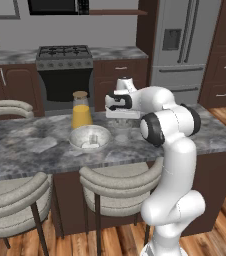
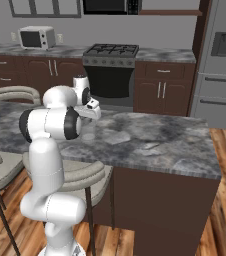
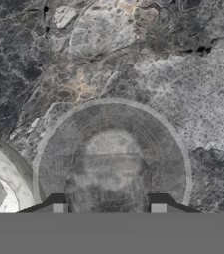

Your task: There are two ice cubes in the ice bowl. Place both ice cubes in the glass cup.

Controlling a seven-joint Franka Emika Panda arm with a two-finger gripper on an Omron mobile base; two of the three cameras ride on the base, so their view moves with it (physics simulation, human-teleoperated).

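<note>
We see our white arm [image 1: 167, 150] rising from the lower right and bending over the grey marbled desk [image 1: 25, 145]. The pale bowl [image 1: 89, 137] sits on it with a whitish ice cube [image 1: 91, 144] inside. Just behind the bowl stands a lidded jar of orange liquid [image 1: 81, 110]. Two cushioned stools [image 1: 117, 185] stand before the desk.

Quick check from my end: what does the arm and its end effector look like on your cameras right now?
The arm is made of glossy white rounded segments joined by dark, near-black joint rings, with no loose cables showing. The hand at its tip is a white block with a black patch on its side. The end effector ends in two small dark grey fingertips, each with a lighter square pad face.
</note>
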